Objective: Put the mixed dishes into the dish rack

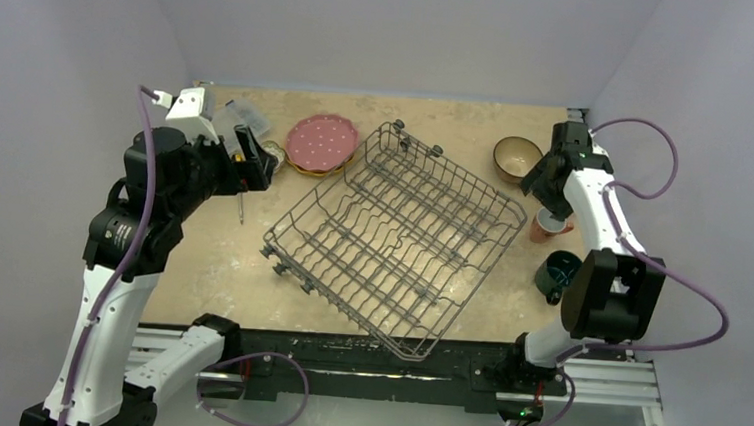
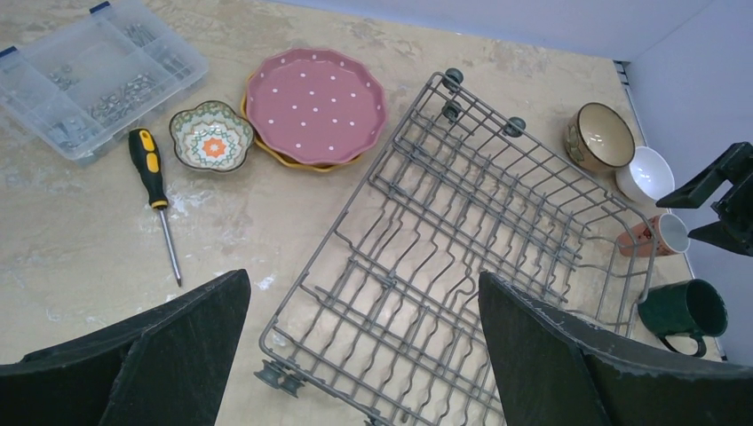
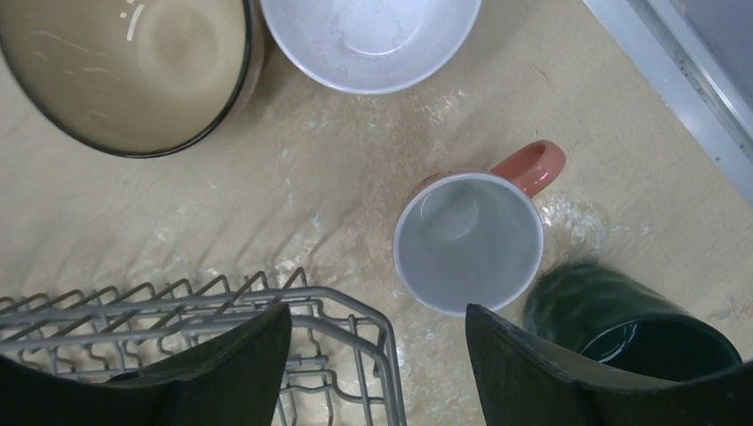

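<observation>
The grey wire dish rack sits empty and skewed mid-table. The pink white-dotted plate lies on the yellow plate, with the small floral bowl at its left. The brown bowl, white bowl, red-and-white mug and dark teal mug stand beside the rack's right corner. My left gripper is open and empty, high over the table to the rack's left. My right gripper is open and empty above the gap between the rack corner and the red-and-white mug.
A clear plastic box of small parts and a yellow-and-black screwdriver lie at the far left. The table's right edge and wall run close behind the mugs. The right arm hides the white bowl in the top view.
</observation>
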{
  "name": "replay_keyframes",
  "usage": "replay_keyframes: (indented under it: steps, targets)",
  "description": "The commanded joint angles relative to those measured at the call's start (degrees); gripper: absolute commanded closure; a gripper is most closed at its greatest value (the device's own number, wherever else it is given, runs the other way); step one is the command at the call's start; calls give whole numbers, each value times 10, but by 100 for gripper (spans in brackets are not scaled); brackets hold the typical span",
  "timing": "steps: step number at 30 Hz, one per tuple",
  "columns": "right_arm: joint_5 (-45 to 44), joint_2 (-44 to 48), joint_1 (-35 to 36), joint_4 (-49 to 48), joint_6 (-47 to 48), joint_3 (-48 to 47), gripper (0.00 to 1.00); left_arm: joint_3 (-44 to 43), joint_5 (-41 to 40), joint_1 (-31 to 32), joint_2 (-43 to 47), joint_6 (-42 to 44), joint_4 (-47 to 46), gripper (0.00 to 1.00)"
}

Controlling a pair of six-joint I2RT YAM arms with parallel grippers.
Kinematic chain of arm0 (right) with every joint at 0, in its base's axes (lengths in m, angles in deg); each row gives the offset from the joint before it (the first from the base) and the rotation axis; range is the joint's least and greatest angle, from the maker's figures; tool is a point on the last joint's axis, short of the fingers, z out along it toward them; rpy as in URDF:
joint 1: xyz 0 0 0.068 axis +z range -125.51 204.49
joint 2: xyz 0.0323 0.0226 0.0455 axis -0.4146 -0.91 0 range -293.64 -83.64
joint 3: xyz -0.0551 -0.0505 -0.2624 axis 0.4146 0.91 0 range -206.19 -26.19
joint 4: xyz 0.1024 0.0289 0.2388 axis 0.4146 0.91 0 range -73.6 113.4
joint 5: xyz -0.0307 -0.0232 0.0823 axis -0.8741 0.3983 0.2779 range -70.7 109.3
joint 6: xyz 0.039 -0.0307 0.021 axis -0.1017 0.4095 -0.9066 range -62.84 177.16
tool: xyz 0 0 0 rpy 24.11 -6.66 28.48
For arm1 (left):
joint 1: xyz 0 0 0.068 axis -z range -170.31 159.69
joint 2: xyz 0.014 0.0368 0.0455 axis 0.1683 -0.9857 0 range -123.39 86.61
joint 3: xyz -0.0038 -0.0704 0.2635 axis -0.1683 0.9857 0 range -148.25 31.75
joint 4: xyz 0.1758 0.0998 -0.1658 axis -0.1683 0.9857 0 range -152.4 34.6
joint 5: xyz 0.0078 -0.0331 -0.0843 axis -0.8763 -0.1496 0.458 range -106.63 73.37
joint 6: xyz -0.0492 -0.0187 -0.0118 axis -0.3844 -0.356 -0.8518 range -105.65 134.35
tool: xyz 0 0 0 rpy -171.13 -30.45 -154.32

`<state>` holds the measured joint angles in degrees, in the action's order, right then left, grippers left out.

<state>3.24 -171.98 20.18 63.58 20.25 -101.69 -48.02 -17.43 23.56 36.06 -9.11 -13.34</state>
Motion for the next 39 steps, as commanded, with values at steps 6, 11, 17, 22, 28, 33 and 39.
replay_keyframes:
  steps: [6, 11, 17, 22, 28, 33, 39]
  targets:
    - [-42, -61, -20, -43, 23, -16, 40, -24, -4, -4, -12, 13, 14, 1]
    - [-44, -86, -22, -49, 29, -11, 48, -27, -9, -4, -18, 17, 18, 1]
    - [-39, -115, -22, -59, 39, -1, 58, -31, -4, -4, -27, 15, 17, 1]
    - [-39, -120, -22, -64, 40, 9, 64, -30, -1, -4, -30, 14, 20, 1]
    - [-38, -120, -21, -61, 39, 19, 81, -29, 3, -4, -29, 11, 22, 1]
    - [-51, -101, -22, -47, 42, 17, 94, -24, 5, -4, -26, 5, 22, 1]
    - [-83, -45, -21, -25, 59, 2, 100, -15, 40, -4, -24, -25, 20, 1]
